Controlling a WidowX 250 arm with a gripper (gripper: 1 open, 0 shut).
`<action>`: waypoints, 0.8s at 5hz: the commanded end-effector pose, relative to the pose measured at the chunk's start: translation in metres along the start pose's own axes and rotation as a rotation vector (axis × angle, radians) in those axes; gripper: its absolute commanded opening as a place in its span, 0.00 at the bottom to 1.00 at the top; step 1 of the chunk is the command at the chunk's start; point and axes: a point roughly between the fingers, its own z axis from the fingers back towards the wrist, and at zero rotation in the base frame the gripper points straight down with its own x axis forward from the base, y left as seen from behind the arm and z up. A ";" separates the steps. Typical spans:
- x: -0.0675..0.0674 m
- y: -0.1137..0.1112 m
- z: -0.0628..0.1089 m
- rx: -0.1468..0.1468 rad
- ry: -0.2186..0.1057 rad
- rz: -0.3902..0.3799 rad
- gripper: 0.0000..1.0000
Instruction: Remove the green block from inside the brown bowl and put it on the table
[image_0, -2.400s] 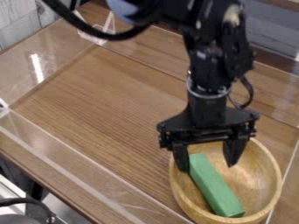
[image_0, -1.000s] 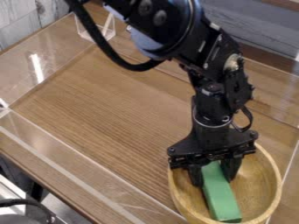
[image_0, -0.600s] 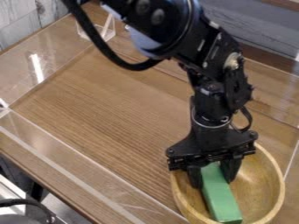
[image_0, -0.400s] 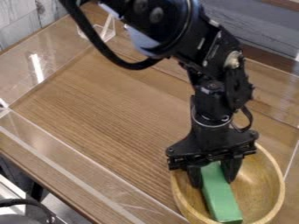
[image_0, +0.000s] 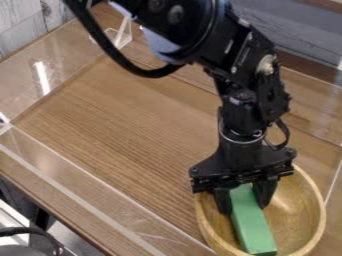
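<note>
The green block (image_0: 251, 228) lies inside the brown bowl (image_0: 302, 224) at the lower right, its near end pointing toward the front rim. My black gripper (image_0: 242, 197) points straight down into the bowl, and its two fingers are shut on the block's far end. The arm rises from there toward the upper left. The bowl sits on the wood-grain table (image_0: 120, 120). The block's gripped end is partly hidden behind the fingers.
Low clear plastic walls (image_0: 54, 160) edge the table on the left and front. A grey surface lies beyond the back wall at the upper right. Open wood surface stretches left of the bowl.
Since the earliest frame the gripper has sunk into the bowl and shut on the block's far end. Over the last second the arm has begun to rise slightly.
</note>
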 end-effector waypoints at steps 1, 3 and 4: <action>0.001 -0.013 0.015 -0.062 -0.029 -0.024 0.00; 0.001 -0.015 0.016 -0.070 -0.031 -0.029 0.00; 0.001 -0.013 0.023 -0.070 -0.033 -0.015 0.00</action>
